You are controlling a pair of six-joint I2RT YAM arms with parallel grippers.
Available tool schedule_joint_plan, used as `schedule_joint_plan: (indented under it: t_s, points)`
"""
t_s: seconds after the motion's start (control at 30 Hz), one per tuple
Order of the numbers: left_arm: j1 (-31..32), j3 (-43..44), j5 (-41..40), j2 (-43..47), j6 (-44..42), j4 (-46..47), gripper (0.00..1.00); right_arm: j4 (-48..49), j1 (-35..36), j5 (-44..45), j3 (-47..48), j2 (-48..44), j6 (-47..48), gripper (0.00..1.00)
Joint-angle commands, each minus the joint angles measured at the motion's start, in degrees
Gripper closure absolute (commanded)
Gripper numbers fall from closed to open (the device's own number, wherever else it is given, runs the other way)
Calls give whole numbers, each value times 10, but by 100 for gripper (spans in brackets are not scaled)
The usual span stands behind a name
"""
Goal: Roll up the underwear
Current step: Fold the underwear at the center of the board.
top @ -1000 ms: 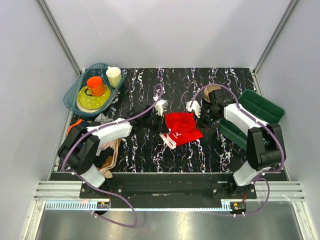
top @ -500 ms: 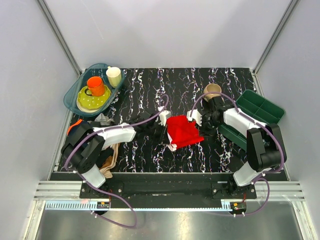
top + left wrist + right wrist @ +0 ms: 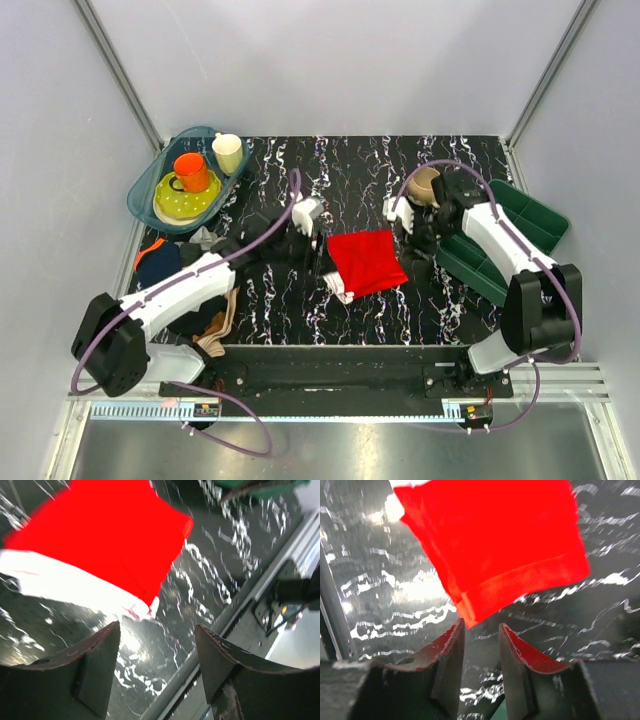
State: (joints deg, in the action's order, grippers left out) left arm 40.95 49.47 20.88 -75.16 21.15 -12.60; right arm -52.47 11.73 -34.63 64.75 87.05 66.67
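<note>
Now, left arm (image 3: 185,285) and right arm (image 3: 495,230) beside the underwear (image 3: 368,260), jaws apart, seemingly empty.

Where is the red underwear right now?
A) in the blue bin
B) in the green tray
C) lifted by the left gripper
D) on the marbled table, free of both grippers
D: the underwear lies on the table, left gripper and right gripper both open and empty.

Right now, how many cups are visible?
3: an orange mug and a cream cup in the blue tray, a tan cup beside the right arm. Others may be hidden.
</note>
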Motion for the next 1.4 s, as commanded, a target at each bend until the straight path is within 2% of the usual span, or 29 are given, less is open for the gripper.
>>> schedule_joint_plan:
  t_s: [0.0,0.03,0.13,0.2,0.37,0.47,0.57,0.77,0.83,0.93,0.97,1.03,1.07,1.13,1.2,1.23,1.27,1.3,1.33,1.37]
  points:
    - [-46,50,3,-39,1,21,41,7,0,-108,72,48,-88,61]
    - [-57,65,13,-64,4,28,43,15,6,-109,81,84,-115,68]
    - [-63,130,38,-160,7,42,55,52,17,-84,90,131,-145,79]
    - [-68,174,33,-219,7,45,62,81,34,-50,73,141,-150,80]
    - [-77,224,36,-307,9,44,65,128,66,47,10,144,-146,81]
    - [-79,208,27,-330,9,44,65,142,73,85,-23,140,-132,81]
    - [-86,158,-4,-332,22,49,68,151,74,111,-52,135,-119,81]
    - [-89,35,-10,-278,40,107,69,155,76,119,-84,103,-110,79]
    - [-89,7,-13,-229,40,123,66,138,77,104,-82,89,-106,77]
    - [-89,-8,-15,-171,30,124,56,100,76,69,-63,49,-96,70]
    - [-88,-11,-15,-125,21,123,50,88,76,58,-57,24,-90,67]
    - [-88,-18,-18,-78,9,124,45,52,76,26,-41,-4,-58,57]
    - [-87,-27,-21,-33,-8,136,41,36,76,13,-38,-29,-10,51]
    - [-81,-45,-34,17,-36,156,38,5,76,-15,-45,-54,54,34]
    - [-69,-104,-48,98,-55,201,34,3,76,-14,-87,-84,186,20]
    - [-45,-134,-51,125,-81,285,28,6,76,-8,-106,-90,235,18]
    - [-32,-199,-52,154,-94,329,21,12,76,3,-123,-94,315,16]
    - [-19,-221,-54,188,-108,366,10,38,76,20,-146,-91,331,16]
    - [-2,-237,-38,195,-140,405,9,54,76,25,-153,-77,333,16]
    - [5,-243,-27,196,-159,406,9,63,76,28,-154,-65,334,17]
